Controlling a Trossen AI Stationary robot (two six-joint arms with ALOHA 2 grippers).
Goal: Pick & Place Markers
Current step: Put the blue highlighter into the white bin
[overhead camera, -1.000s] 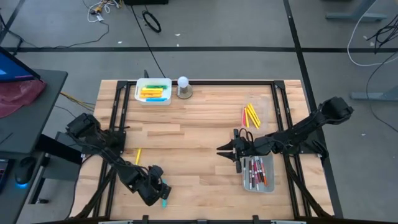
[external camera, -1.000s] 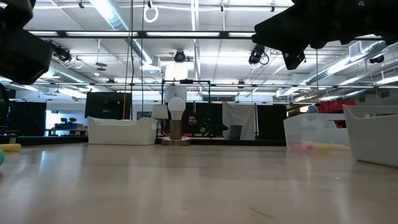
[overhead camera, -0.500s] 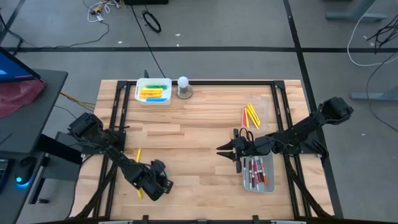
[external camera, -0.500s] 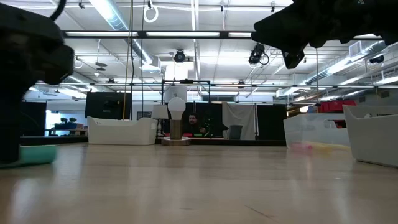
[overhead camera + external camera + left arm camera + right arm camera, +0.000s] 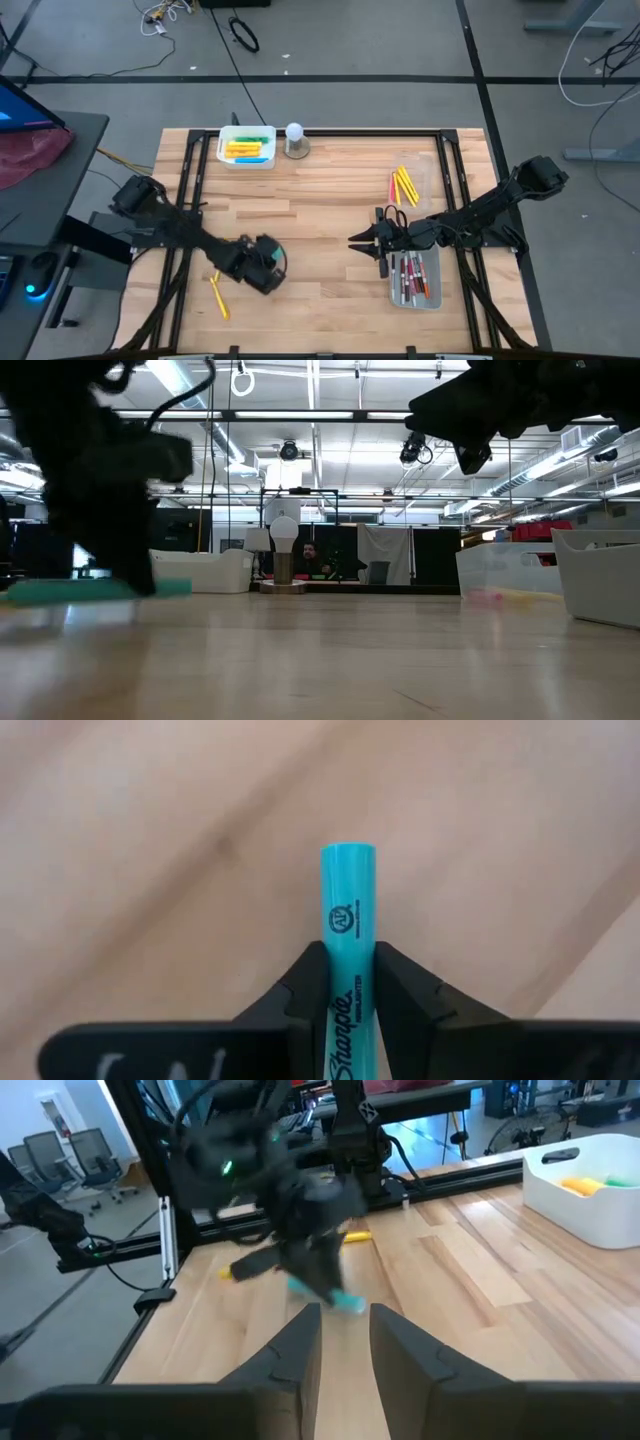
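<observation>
near the table's front-left edge, left gripper (image 5: 347, 982) pinches a teal marker (image 5: 347, 935).

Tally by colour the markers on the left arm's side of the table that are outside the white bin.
Yellow marker: 1, lying on the table
Teal marker: 1, clamped in the left gripper
Total: 2

The teal marker (image 5: 347, 950) reads "Sharpie".
</observation>
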